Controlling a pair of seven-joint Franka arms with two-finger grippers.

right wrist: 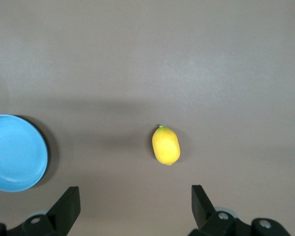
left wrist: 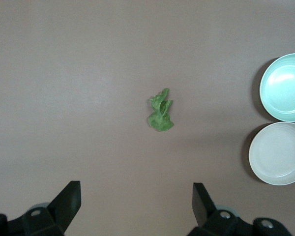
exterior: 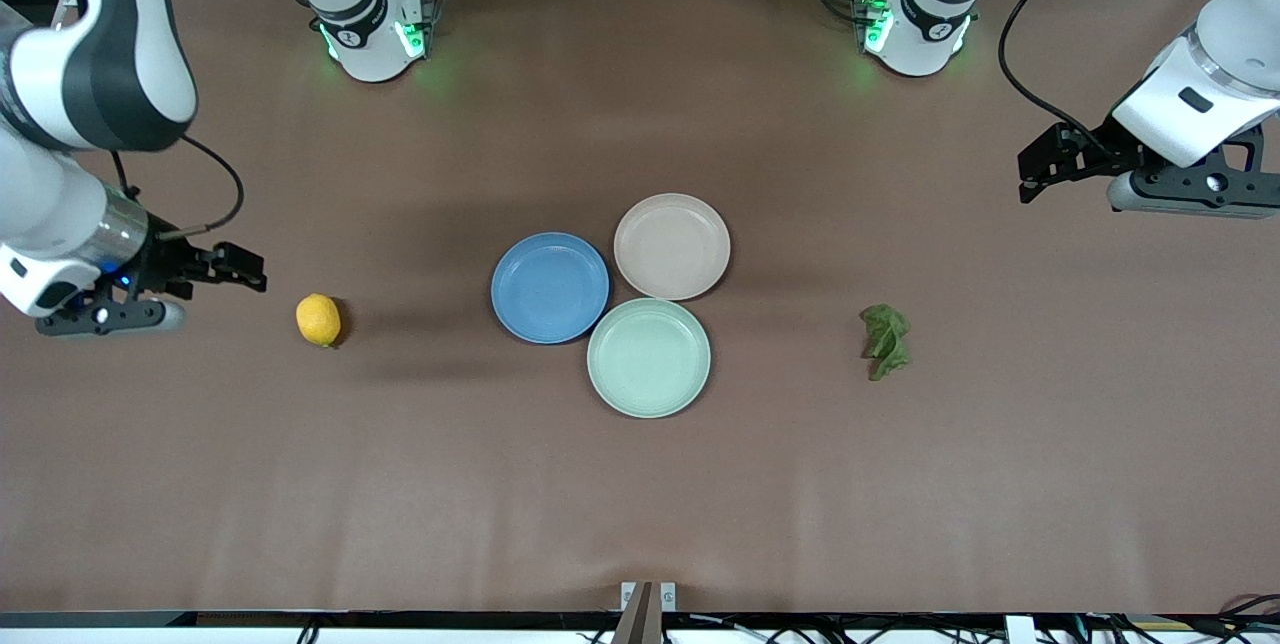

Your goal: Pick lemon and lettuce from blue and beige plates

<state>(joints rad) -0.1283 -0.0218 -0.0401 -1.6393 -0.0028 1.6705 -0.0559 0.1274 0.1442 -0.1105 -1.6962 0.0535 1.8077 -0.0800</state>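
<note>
Nearest the front camera, the pale mint-green round plate (exterior: 649,357) lies mid-bench, empty. The small wrinkled dark green lettuce leaf (exterior: 886,340) lies on the bare brown bench (exterior: 640,504) toward the left arm's end, its long axis running from the camera edge toward the base edge. The small oval yellow lemon (exterior: 318,320) rests toward the right arm's end, long axis likewise. Slightly farther sit the medium blue round plate (exterior: 550,287), then the pale pinkish beige round plate (exterior: 672,246), both empty and touching the mint one. The right claw (exterior: 240,269) hangs released beside the lemon; the left claw (exterior: 1040,169) hangs released over its end of the bench.
</note>
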